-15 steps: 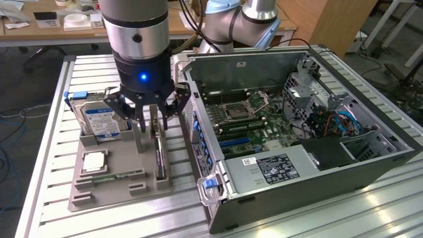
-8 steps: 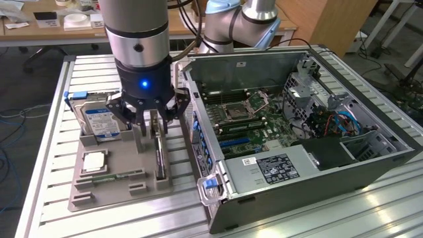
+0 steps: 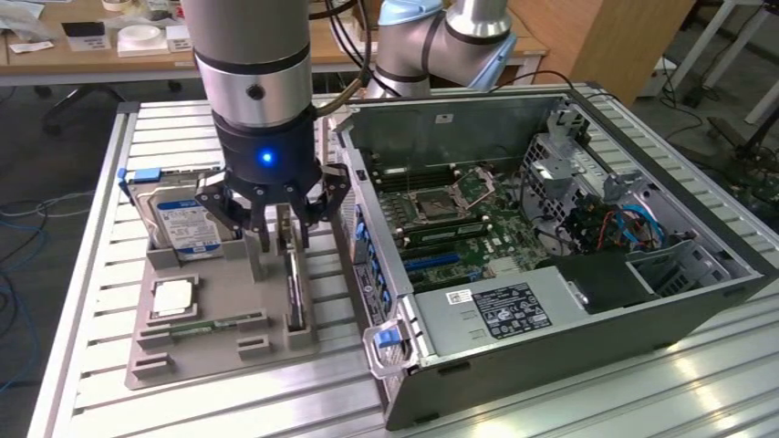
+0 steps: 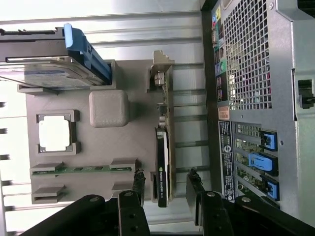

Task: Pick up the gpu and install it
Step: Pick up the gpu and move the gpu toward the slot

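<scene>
1. The boxy silver hard drive with the blue-white label (image 3: 182,222) is stood in the grey moulded holder tray (image 3: 232,297).
2. The thin dark gpu card (image 3: 294,294) is kept on edge in a tray slot, so both faces are offered to the black claw (image 3: 274,242), which is spread astride it and not yet pinching.
3. The open grey computer case (image 3: 681,301) is laid just beside on the bench, with its board exposed upward, judged ready to receive the card.

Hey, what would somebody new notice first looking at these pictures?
The open computer case, motherboard exposed, on the exterior view's right draws the eye first. Beside it the gripper hangs open over the gpu, which stands on edge in a gray tray, a finger on either side. A hard drive stands in the same tray.
</scene>
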You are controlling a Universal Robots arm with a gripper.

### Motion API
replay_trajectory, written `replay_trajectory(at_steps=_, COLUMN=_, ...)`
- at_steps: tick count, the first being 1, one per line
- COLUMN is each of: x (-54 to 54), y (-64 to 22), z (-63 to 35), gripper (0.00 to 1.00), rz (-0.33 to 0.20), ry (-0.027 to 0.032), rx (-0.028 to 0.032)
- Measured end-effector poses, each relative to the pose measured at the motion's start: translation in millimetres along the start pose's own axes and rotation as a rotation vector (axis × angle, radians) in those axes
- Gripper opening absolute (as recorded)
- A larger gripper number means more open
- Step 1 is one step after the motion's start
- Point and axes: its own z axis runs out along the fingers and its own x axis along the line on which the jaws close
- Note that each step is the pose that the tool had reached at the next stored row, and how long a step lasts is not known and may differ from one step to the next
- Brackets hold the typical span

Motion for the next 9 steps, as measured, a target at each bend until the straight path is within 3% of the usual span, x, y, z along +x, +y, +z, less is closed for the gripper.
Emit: replay_trajectory(at_steps=9, x=0.3, y=-0.6, z=12.6, gripper=0.47, rz=0.000, ry=0.0000, rx=0.0000)
